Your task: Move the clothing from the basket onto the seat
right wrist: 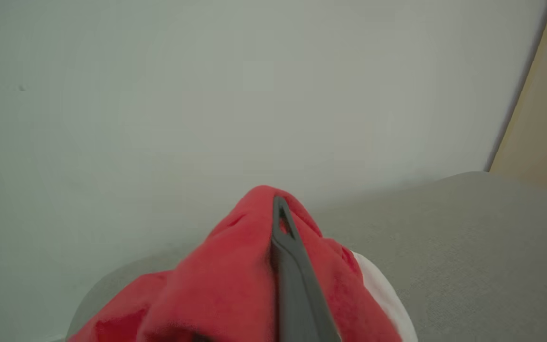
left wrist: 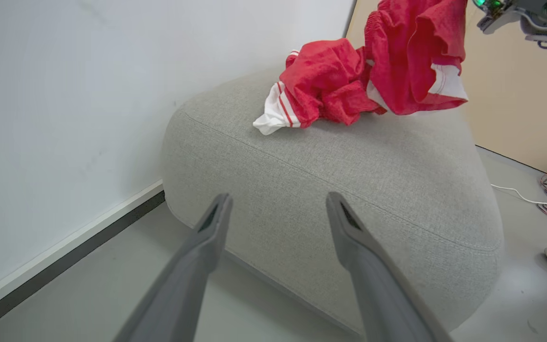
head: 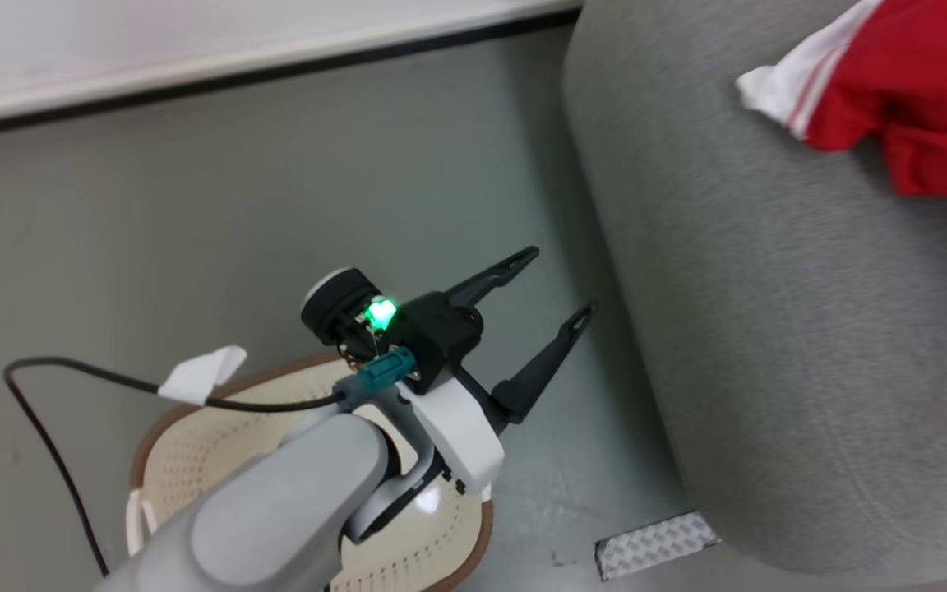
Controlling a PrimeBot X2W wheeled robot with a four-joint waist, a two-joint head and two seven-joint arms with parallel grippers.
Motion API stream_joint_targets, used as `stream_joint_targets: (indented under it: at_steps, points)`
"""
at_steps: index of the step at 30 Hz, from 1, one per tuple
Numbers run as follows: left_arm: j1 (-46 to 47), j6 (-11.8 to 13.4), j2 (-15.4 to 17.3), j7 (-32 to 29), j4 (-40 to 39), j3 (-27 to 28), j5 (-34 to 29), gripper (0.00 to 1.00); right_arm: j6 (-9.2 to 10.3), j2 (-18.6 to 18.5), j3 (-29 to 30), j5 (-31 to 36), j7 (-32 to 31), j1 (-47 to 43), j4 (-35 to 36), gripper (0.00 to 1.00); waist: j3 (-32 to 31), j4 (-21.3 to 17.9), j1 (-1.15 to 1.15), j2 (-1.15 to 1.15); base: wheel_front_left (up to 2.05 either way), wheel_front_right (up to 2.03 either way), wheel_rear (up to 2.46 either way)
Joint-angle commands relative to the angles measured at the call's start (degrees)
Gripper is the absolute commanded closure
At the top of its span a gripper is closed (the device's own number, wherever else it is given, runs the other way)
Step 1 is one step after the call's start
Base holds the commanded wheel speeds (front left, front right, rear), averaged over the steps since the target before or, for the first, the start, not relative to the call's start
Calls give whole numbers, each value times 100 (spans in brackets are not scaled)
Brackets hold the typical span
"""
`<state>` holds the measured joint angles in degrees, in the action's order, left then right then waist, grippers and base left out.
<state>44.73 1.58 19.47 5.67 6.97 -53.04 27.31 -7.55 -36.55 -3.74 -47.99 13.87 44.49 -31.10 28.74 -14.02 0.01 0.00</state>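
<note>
Robot's left claw [head: 562,281] spread wide, empty, between basket [head: 194,469] and grey seat [head: 769,288], right claw [right wrist: 280,213] clamped on red clothing [right wrist: 226,280], its lower folds resting on the seat

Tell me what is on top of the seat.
Red and white clothing lies bunched on the seat; one part hangs from the shut right gripper. Whatever is beneath the heap is covered.

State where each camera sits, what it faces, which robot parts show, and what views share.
Head view: head, looking down at basket, floor, seat; left gripper, pale forearm.
Left wrist view: left wrist, facing the seat; own open fingers.
Right wrist view: right wrist, facing wall; right gripper shut on red garment.
Shared: seat and red garment, all three.
</note>
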Motion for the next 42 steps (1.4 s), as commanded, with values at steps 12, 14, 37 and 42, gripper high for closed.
stream_joint_targets:
  at_steps: [12,14,37,42]
  points:
    - [278,53,-68,203,32,108,21,0,13,-332,-1205,-80,-1900,986,-1898,100,870,806,-1,0,0,0,0]
    - [278,59,-106,262,80,108,39,0,8,-310,-1418,-168,-2196,971,-1984,99,832,841,-1,0,0,0,0]
    - [-754,142,-86,821,627,374,713,0,2,-849,-3017,-862,-2848,506,-1151,0,-1436,427,-1,0,0,0,0]
    - [-1136,315,66,882,521,650,913,0,2,-1078,-3222,-922,-2532,311,-478,0,-1992,467,-1,0,0,0,0]
